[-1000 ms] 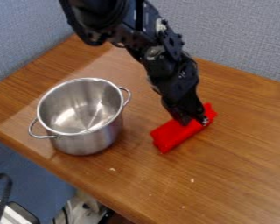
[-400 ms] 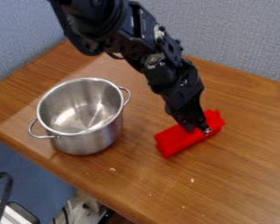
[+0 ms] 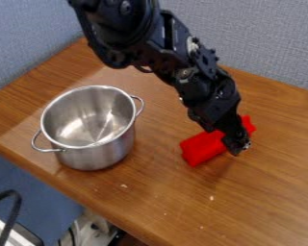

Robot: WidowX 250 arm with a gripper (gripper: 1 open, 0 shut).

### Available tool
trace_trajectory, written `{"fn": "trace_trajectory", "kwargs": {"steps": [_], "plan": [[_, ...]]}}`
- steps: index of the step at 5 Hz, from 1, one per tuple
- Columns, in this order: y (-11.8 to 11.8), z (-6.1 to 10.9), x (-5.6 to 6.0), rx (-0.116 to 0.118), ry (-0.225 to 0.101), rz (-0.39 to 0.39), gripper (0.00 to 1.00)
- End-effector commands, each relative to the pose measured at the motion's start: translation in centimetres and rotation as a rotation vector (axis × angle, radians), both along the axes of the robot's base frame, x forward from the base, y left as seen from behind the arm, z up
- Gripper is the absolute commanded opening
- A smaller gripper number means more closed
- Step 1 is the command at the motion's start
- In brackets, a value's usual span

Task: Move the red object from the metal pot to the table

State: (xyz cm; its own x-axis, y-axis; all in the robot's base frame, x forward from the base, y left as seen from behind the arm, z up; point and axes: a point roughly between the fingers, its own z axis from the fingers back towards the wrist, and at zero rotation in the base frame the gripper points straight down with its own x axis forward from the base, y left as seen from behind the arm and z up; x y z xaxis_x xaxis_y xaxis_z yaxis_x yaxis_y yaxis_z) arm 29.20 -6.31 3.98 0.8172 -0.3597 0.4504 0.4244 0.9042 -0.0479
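No writing legible anywhere, operator. Your red object (image 3: 208, 144) lies on the table (image 3: 266, 183), right of the empty metal pot (image 3: 89, 125). Gripper (image 3: 234, 140) sits over its far end; can't tell how the jaws stand.

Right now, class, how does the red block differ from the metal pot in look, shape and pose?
The red object is matte bright red; the metal pot is shiny silver steel. The red object is a flat-faced, elongated block; the metal pot is round and hollow, with loop handles. The red object lies partly under the end effector; the metal pot stands clear, upright and empty. Both rest on the table.
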Motion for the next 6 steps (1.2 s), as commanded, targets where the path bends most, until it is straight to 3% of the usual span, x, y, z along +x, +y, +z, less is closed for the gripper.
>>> {"fn": "trace_trajectory", "kwargs": {"steps": [1, 2, 3, 4, 5, 6], "plan": [[-0.3, -4.2, -2.3, 0.016, 0.159, 0.003, 0.0], [-1.1, -2.5, -2.5, 0.039, 0.14, 0.012, 0.0], [-1.5, -1.7, -2.7, 0.061, 0.143, 0.009, 0.0], [-2.1, -1.5, -3.0, 0.07, 0.159, 0.026, 0.0], [-2.9, -1.5, -2.5, 0.083, 0.204, 0.076, 0.0], [-3.3, -1.8, -1.6, 0.11, 0.223, 0.116, 0.0]]}}
